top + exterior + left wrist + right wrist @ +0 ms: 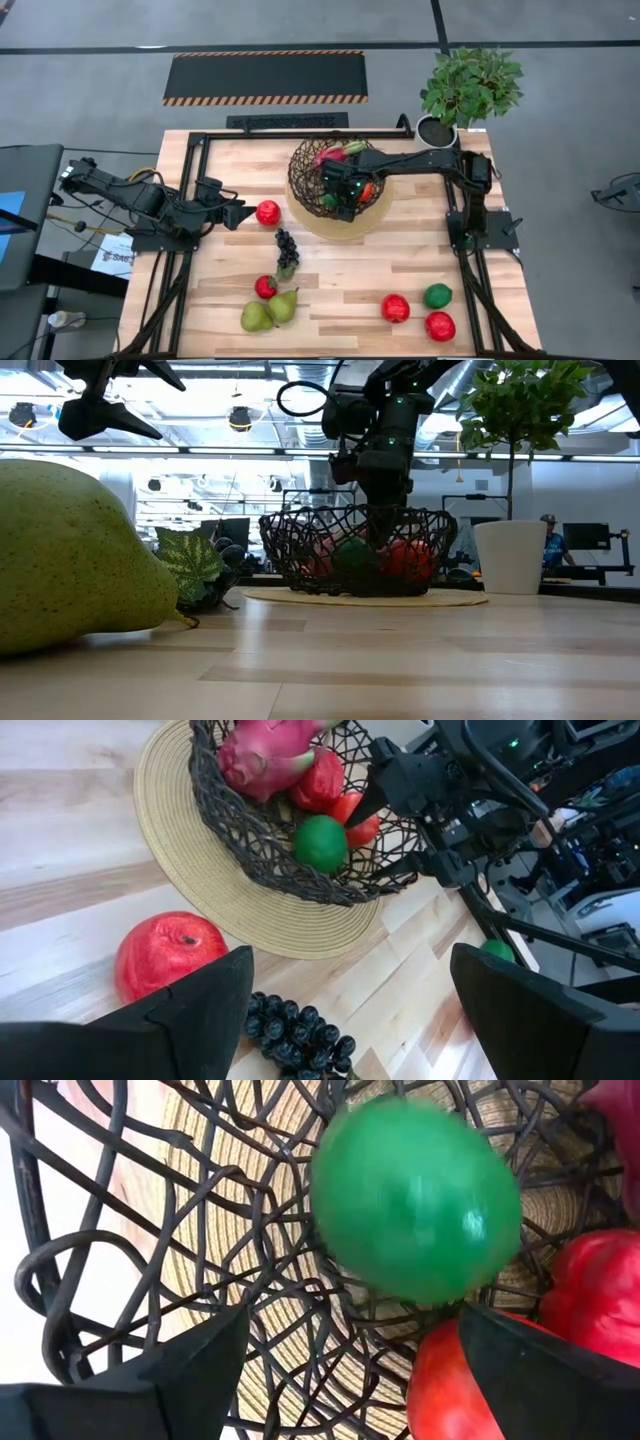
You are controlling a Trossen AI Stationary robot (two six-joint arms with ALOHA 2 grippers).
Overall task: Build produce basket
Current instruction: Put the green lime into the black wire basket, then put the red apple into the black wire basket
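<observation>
The dark open-weave basket (300, 170) stands on its pale round base (190, 870) at the table's far middle. It holds a pink dragon fruit (262, 755), a red pepper (320, 780) and a green round fruit (415, 1200). My right gripper (350, 1315) reaches down into the basket, open, with the green fruit just past its fingertips and lying on the weave. My left gripper (350, 990) hovers open at the table's left, beside a red apple (268, 212) and dark grapes (287, 250) that rest on the wood.
Two green pears (268, 310) and a small red fruit (265, 287) lie near the front edge. Two red fruits (395, 308) and a green one (437, 295) lie at front right. A white potted plant (437, 130) stands at far right.
</observation>
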